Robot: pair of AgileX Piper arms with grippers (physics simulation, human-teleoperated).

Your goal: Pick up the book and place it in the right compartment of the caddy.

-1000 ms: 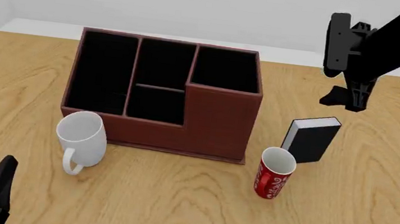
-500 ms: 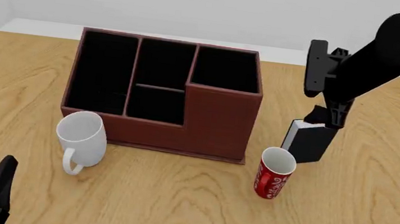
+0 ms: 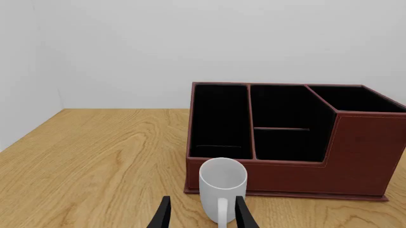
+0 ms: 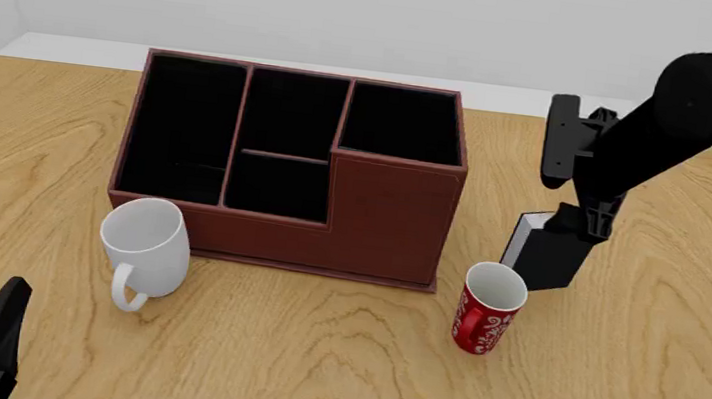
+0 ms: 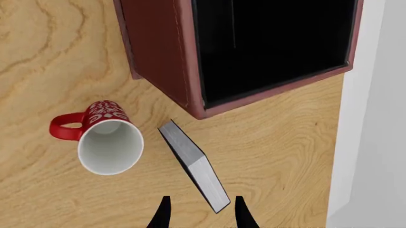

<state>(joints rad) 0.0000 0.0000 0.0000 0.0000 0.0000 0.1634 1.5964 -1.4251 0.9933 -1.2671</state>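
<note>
Two fingers of the right pincer (image 5: 199, 213) stand apart, straddling the near top end of the book (image 4: 551, 254), which stands upright right of centre in the front view, just beside the red mug (image 4: 488, 308). Best to centre on the cover before closing. Its arm reaches steeply downward. Lower left, the left pincer (image 3: 199, 216) rests spread, facing the white mug (image 3: 223, 188).

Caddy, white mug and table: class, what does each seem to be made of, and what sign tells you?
Caddy: probably matte reddish-brown leather or leatherette, with pale stitching along edges; black lining.
White mug: likely glazed ceramic, smooth and plain.
Table: wood, visible grain.
</note>
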